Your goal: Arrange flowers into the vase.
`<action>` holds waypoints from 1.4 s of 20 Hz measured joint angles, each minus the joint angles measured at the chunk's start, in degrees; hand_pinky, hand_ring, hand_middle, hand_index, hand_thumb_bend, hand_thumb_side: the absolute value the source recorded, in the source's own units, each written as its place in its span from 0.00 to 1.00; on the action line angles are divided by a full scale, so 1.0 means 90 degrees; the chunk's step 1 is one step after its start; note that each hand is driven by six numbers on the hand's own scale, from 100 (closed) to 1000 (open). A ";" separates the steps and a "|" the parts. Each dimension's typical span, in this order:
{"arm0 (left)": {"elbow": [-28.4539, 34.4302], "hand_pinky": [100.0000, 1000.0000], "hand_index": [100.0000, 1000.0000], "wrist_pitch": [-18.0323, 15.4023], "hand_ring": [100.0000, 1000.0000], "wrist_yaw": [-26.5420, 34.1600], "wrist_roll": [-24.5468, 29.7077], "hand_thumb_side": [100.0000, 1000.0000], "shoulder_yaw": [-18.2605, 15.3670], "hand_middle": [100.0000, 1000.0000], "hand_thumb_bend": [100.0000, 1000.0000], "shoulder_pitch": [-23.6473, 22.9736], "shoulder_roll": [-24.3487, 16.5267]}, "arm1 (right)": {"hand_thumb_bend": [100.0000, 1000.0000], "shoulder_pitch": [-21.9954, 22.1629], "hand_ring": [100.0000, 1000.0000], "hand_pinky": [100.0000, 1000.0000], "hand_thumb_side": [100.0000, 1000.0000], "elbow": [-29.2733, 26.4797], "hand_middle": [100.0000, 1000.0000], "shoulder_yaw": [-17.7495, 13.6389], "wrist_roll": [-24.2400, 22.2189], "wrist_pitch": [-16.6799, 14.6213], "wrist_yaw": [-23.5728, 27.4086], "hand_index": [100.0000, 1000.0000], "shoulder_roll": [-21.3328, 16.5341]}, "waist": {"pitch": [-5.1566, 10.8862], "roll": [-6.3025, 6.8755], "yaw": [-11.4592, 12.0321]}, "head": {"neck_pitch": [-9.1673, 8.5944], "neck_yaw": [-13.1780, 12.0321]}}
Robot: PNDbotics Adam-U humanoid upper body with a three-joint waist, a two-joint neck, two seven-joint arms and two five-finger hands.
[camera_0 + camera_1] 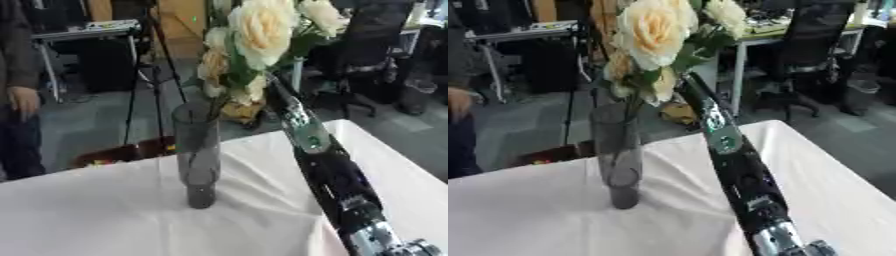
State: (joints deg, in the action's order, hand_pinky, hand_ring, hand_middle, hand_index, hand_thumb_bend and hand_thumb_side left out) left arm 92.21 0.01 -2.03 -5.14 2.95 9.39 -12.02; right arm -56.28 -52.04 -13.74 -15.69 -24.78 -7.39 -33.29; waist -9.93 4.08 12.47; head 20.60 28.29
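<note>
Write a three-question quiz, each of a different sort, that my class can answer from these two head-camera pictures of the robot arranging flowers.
1. True or false: the vase lies on its side.
2. Which arm reaches toward the flowers? A. left B. right
3. Fill in: the table is covered by a ____ cloth.

Key:
1. False; it stands upright.
2. B; the right arm comes in from the lower right, and its hand is close to the blooms.
3. White.
</note>
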 measured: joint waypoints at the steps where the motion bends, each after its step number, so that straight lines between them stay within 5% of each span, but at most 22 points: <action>1: 0.0000 0.53 0.61 0.0000 0.71 0.0000 0.0000 1.00 0.0000 0.61 0.27 0.0000 0.0000 | 0.56 0.0029 0.81 0.51 1.00 -0.0019 0.50 0.0000 -0.0031 -0.0026 0.0002 0.58 -0.0021 | 0.0000 0.0000 -0.0013 | 0.0001 -0.0003; 28: -0.0001 0.53 0.61 -0.0001 0.71 -0.0005 -0.0054 1.00 -0.0024 0.61 0.27 -0.0032 -0.0001 | 0.61 0.0571 0.82 0.55 1.00 -0.0274 0.52 0.0122 -0.0306 -0.0512 -0.0059 0.60 -0.0298 | 0.0040 -0.0042 -0.0210 | 0.0003 -0.0115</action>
State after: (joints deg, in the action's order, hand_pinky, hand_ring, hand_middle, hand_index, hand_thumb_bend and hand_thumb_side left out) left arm 92.20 0.00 -2.08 -5.63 2.73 9.10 -12.03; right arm -51.13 -54.51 -12.64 -18.44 -29.39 -7.92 -35.97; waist -9.57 3.70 10.58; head 20.63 27.26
